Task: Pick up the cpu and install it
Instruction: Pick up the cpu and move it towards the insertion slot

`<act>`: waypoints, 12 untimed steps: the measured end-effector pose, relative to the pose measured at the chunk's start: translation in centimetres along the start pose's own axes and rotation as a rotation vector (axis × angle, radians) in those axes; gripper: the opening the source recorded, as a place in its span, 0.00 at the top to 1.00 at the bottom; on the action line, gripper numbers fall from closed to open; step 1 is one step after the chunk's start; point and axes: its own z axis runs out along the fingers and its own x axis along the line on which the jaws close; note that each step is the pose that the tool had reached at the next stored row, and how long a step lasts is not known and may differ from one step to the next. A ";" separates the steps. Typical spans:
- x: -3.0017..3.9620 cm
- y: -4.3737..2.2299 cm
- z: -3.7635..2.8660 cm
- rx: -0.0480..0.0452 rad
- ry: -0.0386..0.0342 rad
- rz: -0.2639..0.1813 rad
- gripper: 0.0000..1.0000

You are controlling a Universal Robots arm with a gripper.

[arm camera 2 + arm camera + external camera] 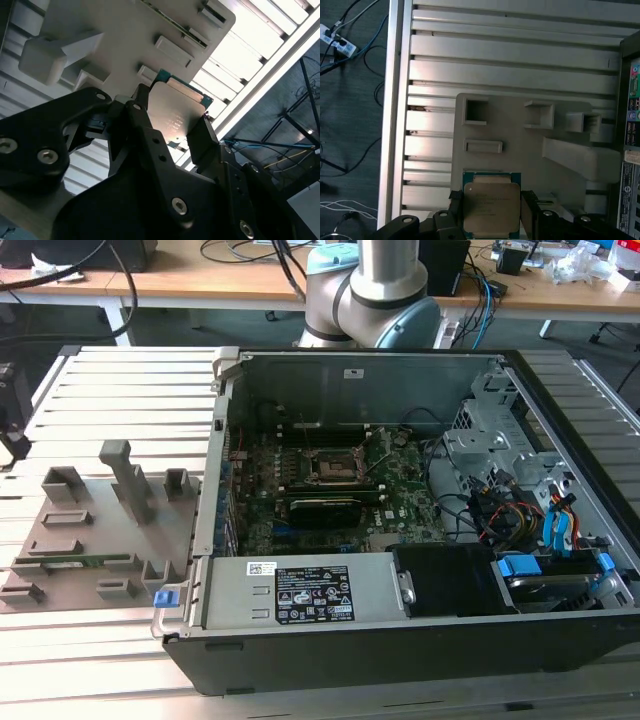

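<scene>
OK, gripper [491,220] is clamped on the cpu [491,200], w/ fingers [202,140] on two opp edges and the metal lid facing cam in both wrist views. Cpu is over the grey fixture plate [520,155], near one edge; it's lifted clear. Plate lies on the slatted tabletop [510,75], to the exterior view's left of the open pc case [400,630]. Mobo [400,505] is inside the case, and its socket [335,465] is well apart from the plate.
</scene>
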 end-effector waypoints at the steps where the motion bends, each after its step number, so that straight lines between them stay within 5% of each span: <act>1: -0.01 0.00 -0.38 0.0000 0.0000 0.000 0.45; 12: -0.09 -0.04 -2.95 0.0000 0.0000 0.000 0.45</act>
